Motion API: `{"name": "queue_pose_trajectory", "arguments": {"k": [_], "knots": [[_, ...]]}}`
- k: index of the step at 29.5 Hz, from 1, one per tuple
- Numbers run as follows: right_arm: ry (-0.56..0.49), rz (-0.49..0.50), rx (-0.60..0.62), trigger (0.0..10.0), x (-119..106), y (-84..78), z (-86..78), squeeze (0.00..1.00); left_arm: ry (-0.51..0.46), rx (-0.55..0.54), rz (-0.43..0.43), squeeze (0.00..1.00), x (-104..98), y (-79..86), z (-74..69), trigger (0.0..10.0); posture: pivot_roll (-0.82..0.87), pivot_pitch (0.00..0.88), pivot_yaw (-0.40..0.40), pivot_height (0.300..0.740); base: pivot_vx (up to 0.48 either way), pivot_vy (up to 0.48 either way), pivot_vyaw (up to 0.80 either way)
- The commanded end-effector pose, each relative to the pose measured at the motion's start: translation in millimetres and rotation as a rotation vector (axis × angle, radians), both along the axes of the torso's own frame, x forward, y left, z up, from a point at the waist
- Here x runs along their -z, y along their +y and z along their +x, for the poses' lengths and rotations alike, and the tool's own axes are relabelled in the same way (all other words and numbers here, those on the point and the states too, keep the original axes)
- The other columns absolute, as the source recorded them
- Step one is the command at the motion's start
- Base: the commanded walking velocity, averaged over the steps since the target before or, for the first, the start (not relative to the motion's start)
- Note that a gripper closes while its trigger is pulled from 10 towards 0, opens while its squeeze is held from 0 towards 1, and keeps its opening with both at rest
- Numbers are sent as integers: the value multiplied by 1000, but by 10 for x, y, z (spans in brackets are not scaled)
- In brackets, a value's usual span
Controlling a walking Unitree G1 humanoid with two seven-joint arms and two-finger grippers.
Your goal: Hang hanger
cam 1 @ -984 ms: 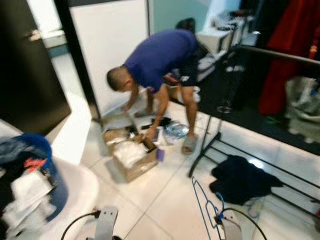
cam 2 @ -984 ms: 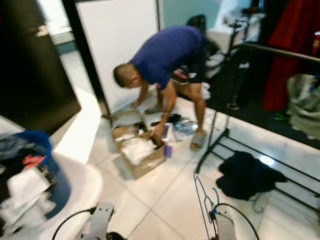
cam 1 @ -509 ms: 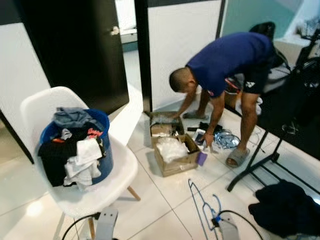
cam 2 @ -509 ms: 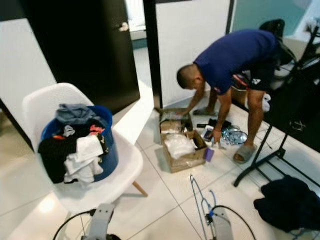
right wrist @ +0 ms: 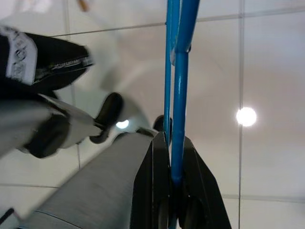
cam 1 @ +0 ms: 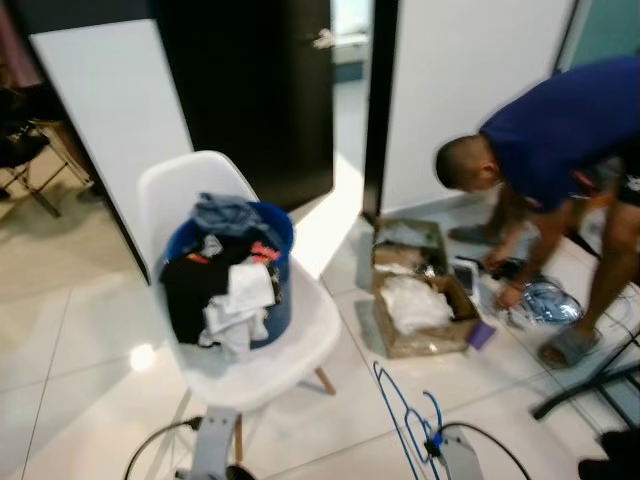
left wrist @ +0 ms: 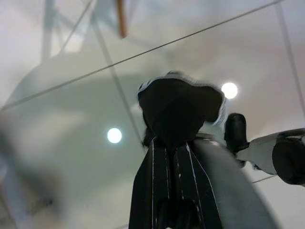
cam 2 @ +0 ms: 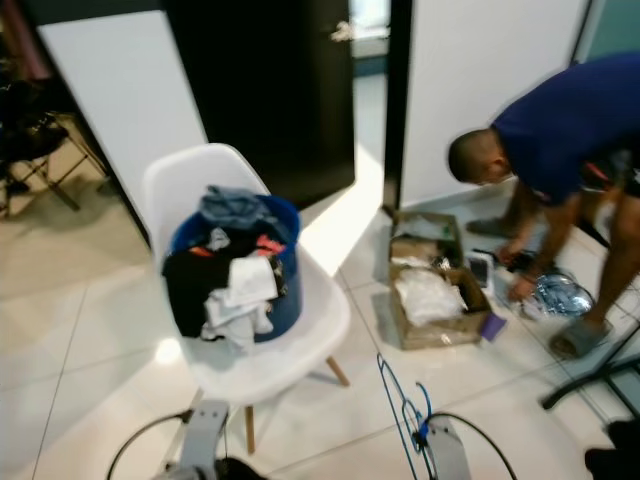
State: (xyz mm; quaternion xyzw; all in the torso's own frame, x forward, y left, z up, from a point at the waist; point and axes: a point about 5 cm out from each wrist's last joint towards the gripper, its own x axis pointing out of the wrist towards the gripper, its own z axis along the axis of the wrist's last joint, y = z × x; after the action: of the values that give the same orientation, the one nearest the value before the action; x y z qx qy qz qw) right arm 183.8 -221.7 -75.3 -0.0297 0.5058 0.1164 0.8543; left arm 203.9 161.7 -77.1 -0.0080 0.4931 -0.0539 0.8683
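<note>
Right gripper [right wrist: 174, 191] clamped tight on the blue hanger [cam 1: 400, 420], low at the bottom of the head views, well to the right of the white chair [cam 1: 180, 200] and nearer the camera. Thin blue wire rising from between the black fingers [right wrist: 155, 181], pinched on both strands. Probably light and fairly stiff, yet springy and slick under the pads; likely to twist or swing if held by a single strand. Best kept gripped at this straight doubled run, hook left free for a rail. Left gripper [left wrist: 174, 157] hanging over the tiles, fingers pressed together, a black cloth between them. On the chair seat, a blue basket [cam 1: 275, 260] heaped with clothes. Beyond the chair to its right, a person in a blue shirt [cam 1: 560, 130] bending over a cardboard box [cam 1: 420, 310] on the floor.
</note>
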Motion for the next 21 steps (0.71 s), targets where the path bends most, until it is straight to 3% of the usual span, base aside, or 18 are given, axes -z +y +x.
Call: {"name": "queue_pose_trajectory", "arguments": {"k": [1,9,15,21], "knots": [[6,-1,-3,10000,8,-40,-41,0,16,9,4,0,29,-9,-52,10000,-27,0,34,740,0,0,781],[4,3,-9,10000,-6,-55,-25,0,15,6,6,0,29,-3,-53,10000,-26,0,34,740,0,0,781],[-10,29,-44,10000,-17,206,118,0,12,6,34,0,34,28,-64,10000,-23,0,32,740,0,0,781],[-13,37,-52,10000,-11,265,125,0,11,7,42,0,35,37,-66,10000,-24,0,30,740,0,0,781]]}}
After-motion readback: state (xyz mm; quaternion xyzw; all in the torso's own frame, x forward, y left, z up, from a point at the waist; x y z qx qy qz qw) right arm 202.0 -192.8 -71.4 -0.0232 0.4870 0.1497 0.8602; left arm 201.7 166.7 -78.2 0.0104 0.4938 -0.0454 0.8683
